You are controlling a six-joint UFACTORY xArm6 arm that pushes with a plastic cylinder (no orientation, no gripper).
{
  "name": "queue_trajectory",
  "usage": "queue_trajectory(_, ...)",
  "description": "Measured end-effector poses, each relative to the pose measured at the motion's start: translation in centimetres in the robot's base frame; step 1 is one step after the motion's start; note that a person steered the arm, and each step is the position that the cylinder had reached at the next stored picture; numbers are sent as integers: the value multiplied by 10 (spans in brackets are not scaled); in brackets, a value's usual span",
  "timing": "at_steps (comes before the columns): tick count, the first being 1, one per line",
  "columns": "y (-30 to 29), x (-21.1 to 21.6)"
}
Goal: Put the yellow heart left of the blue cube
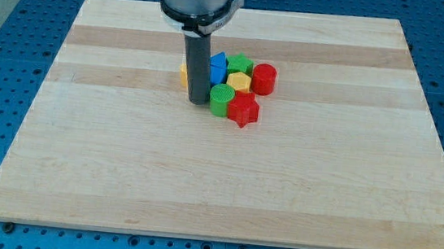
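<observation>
My tip [198, 100] rests on the wooden board [121, 156], at the left edge of a tight cluster of blocks near the view's top centre. A yellow block [183, 74], its shape mostly hidden behind the rod, peeks out on the rod's left. The blue cube [218, 65] sits just right of the rod. A green round block [221, 100] lies right beside the tip, on its right.
The cluster also holds a green block [239, 63], a yellow hexagon-like block [239, 82], a red cylinder [264, 79] and a red star-like block [243, 109]. A blue perforated table [0, 54] surrounds the board.
</observation>
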State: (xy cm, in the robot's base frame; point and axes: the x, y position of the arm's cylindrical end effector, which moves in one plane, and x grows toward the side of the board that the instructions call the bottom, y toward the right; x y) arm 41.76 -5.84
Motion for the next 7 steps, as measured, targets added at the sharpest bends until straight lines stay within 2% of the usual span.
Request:
queue_trajectory(2, -68, 0)
queue_trajectory(4, -52, -44)
queue_trajectory(6, -38, -48)
queue_trajectory(7, -69, -45)
